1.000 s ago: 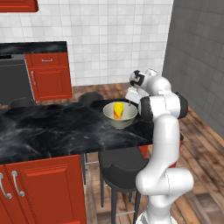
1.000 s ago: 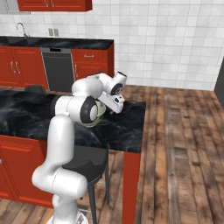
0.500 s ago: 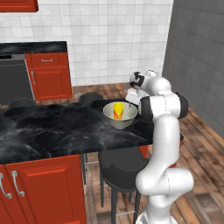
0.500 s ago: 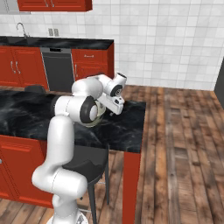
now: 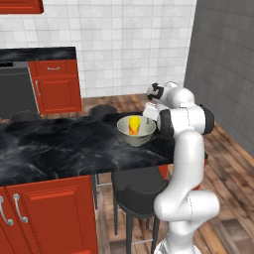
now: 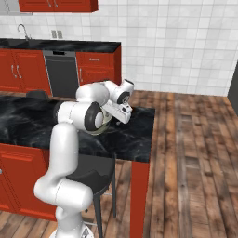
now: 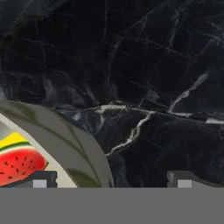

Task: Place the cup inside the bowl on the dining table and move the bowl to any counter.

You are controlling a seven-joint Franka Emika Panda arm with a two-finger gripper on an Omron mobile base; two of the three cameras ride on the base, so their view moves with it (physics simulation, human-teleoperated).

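Observation:
The pale grey-green bowl (image 5: 137, 134) stands on the dining table (image 5: 59, 149) near its right end, and the yellow cup (image 5: 134, 124) stands upright inside it. My gripper (image 5: 149, 116) hangs open at the bowl's right rim. In the hand view the bowl's wall (image 7: 65, 135) runs up between the two fingertips, with one fingertip (image 7: 41, 179) over the inside by the cup's red mark (image 7: 17, 159) and the other over the marble (image 7: 153, 65). Nothing is gripped. In the right base view my arm hides most of the bowl (image 6: 104, 125) beside the gripper (image 6: 121, 115).
A dark stool stands under the table's near side, and others (image 5: 101, 110) sit at its far side. The wall-backed counter (image 5: 34, 53) with red cabinets and a dishwasher (image 6: 60, 74) lies beyond. Wooden floor (image 6: 195, 139) opens to the right of the table's end.
The hand has sunk slightly toward the bowl's right rim. The jaws have stayed open, and bowl and cup have not moved.

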